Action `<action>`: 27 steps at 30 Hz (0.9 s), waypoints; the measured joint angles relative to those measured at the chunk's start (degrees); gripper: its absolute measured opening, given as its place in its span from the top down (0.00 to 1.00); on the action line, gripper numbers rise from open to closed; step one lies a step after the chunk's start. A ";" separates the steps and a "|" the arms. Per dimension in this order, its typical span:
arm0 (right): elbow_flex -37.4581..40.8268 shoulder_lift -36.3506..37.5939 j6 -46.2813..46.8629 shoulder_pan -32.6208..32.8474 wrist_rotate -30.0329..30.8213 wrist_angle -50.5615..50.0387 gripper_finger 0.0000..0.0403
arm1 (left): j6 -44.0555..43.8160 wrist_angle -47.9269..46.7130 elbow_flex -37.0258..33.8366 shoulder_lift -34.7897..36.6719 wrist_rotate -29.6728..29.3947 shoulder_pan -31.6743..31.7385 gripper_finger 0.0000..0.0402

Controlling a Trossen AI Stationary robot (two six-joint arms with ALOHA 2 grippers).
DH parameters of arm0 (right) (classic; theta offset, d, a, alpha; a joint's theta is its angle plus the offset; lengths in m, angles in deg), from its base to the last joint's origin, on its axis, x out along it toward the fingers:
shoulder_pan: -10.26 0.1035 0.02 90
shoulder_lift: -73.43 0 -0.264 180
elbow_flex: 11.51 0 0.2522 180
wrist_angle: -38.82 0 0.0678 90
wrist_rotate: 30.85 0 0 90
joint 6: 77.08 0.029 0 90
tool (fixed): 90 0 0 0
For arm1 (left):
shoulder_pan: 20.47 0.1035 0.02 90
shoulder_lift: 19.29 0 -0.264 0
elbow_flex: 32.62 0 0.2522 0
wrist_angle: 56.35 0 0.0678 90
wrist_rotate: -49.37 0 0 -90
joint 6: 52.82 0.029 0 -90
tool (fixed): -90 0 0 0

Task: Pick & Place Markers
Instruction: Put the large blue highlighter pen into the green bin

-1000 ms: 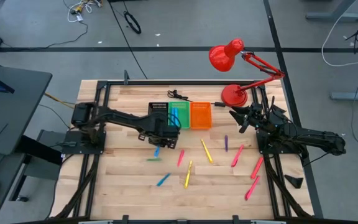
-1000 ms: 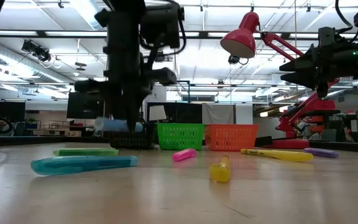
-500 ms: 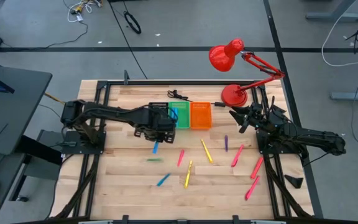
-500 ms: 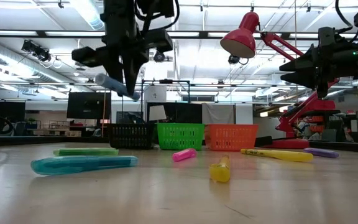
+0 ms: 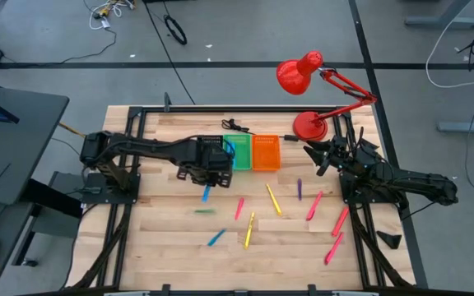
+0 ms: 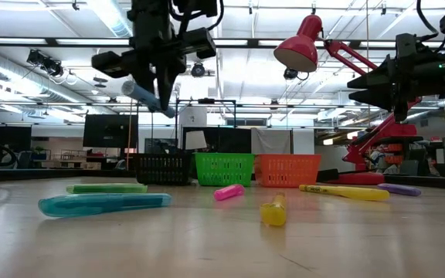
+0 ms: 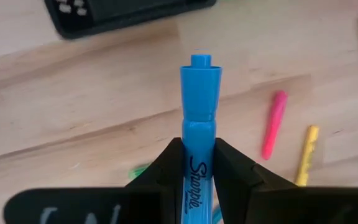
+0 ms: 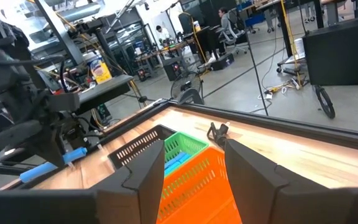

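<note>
Above table [image 5: 179,247]: pincer-held "Sharpie" marker [image 7: 197,124]

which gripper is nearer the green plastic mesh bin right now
Left. The left gripper, shut on a blue marker, hangs just beside the green plastic mesh bin, on the black bin's side. The right gripper waits farther off, beyond the orange bin.

The worktop [image 5: 179,247] is pale planked wood with a faint sheen. The blue marker [image 7: 197,124] looks like smooth, glossy plastic, pinched between matt black fingers [image 7: 166,171]. At upper right, the red lamp [image 5: 300,72] shines like enamelled metal.
</note>
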 joint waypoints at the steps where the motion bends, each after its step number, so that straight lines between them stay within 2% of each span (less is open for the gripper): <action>1: 0.02 0.00 0.00 0.02 0.02 0.00 0.58 | 0.29 0.04 0.68 -0.29 0.02 0.50 0.84; 15: 0.01 -0.01 0.00 0.02 -0.02 0.06 0.58 | 7.42 -3.79 11.31 -8.93 1.81 9.82 0.84; 27: 0.02 0.00 0.00 0.00 0.00 0.04 0.58 | 12.16 -4.58 27.93 -21.52 2.38 17.09 0.84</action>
